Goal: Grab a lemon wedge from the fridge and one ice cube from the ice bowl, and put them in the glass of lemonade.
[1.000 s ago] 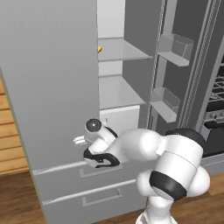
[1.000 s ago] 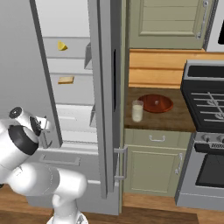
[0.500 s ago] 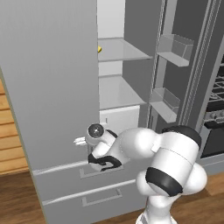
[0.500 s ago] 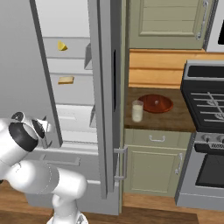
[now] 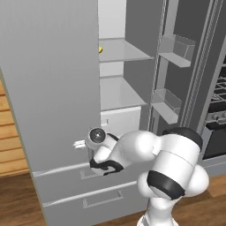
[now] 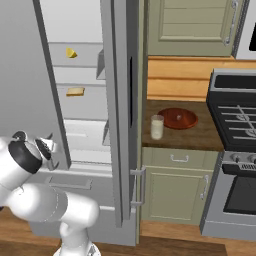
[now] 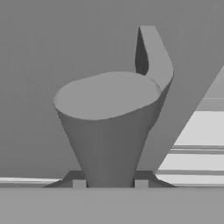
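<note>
Pincer (image 7: pixel 109 183) clenched round fridge (image 5: pixel 53 88) door handle (image 7: pixel 109 131), prob. to swing door wider | lemon wedge (image 6: pixel 71 52) on upper fridge shelf | glass of lemonade (image 6: pixel 157 127) on counter (image 6: pixel 200 135) beside fridge, ice bowl (image 6: pixel 177 118) just behind.

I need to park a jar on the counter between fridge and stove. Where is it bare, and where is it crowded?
The counter is bare right of the ice bowl toward the stove, and along its front edge. It is crowded at the fridge end, where the glass stands beside the bowl.
</note>
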